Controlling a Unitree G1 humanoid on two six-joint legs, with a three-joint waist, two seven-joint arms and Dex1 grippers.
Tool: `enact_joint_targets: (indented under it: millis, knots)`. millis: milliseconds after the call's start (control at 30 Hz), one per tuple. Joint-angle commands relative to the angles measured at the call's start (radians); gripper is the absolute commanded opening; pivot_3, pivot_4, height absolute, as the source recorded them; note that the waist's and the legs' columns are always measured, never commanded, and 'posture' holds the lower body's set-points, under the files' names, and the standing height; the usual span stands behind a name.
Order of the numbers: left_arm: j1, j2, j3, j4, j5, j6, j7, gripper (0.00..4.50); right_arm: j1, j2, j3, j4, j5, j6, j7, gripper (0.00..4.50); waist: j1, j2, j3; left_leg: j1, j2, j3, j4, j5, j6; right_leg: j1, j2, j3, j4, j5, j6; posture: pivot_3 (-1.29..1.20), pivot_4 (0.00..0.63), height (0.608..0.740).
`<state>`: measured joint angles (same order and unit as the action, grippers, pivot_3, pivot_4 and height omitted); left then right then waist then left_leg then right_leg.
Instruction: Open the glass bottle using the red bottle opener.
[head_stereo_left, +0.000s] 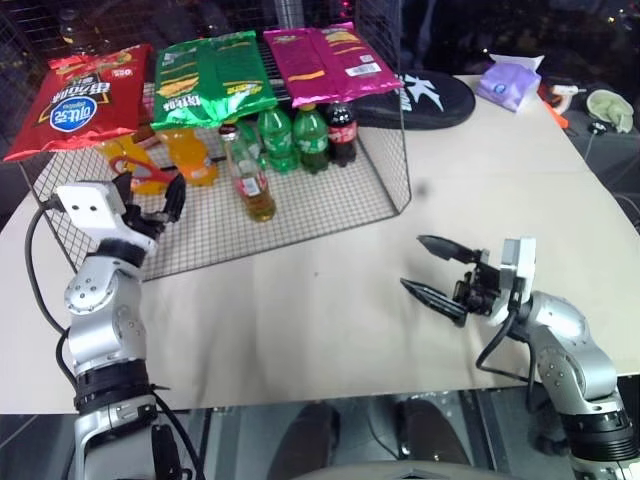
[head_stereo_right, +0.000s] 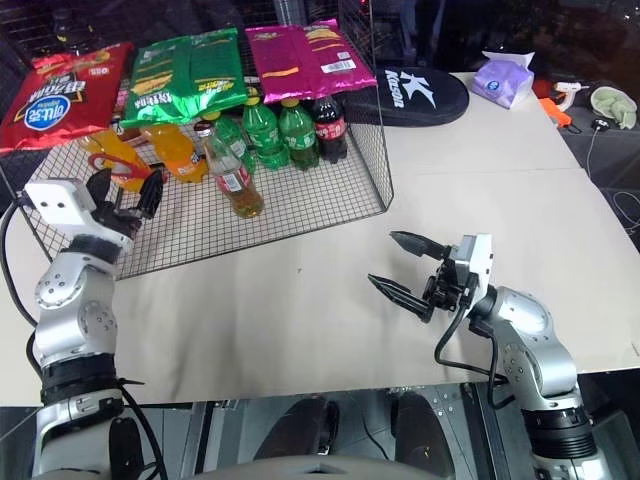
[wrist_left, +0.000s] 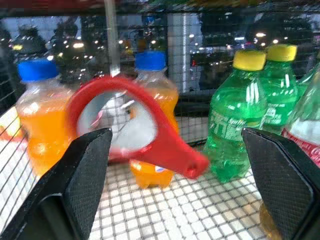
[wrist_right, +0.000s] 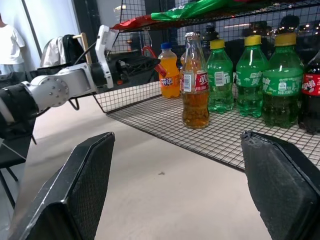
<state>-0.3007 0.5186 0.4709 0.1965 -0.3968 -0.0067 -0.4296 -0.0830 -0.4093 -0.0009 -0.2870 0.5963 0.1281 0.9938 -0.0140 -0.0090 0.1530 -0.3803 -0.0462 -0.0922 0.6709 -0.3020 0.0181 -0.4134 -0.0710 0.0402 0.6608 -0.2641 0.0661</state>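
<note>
Left gripper: fingers spread wide, empty, poised at the front of the wire rack, just short of the opener.
Right gripper: spread wide, empty, over the bare table, well apart from the rack.
Glass bottle: upright on the rack mesh, in front of the green bottles, capped.
Red bottle opener: ring head up, hanging in front of the orange drink bottles, between the left fingers' line, untouched.

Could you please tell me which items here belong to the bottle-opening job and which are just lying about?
Job: glass bottle, red bottle opener.
Lying about: orange drink bottles, green soda bottles, cola bottle, crisp bags, tissue pack.
</note>
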Motion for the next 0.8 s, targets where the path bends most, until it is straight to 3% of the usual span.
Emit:
enact_joint_targets:
  millis: [33,333,800]
  knots:
    - [0.026,0.004,0.021,-0.068,-0.014,-0.011,0.004,4.3,-0.002,-0.007,-0.017,-0.021,0.008,-0.014,0.003,4.08,0.0,0.0,0.0,0.0,0.0,0.0,0.0,0.0,0.0,0.0,0.0,0.0,0.0,0.0,0.0,0.0,0.15,0.74]
    - [0.045,-0.017,0.044,-0.08,-0.032,0.001,0.049,4.3,-0.002,-0.013,-0.016,-0.019,0.009,-0.01,0.007,4.08,0.002,-0.001,0.0,0.0,0.0,0.0,0.0,0.0,0.0,0.0,0.0,0.0,0.0,0.0,0.0,0.0,0.15,0.74]
    - [-0.146,0.044,0.019,0.166,-0.004,-0.055,0.015,4.3,0.007,-0.012,-0.017,-0.027,-0.002,-0.016,-0.009,4.08,0.0,-0.002,-0.001,0.0,-0.001,0.0,0.002,0.0,0.0,0.0,0.001,-0.001,0.001,0.0,0.0,0.0,0.15,0.74]
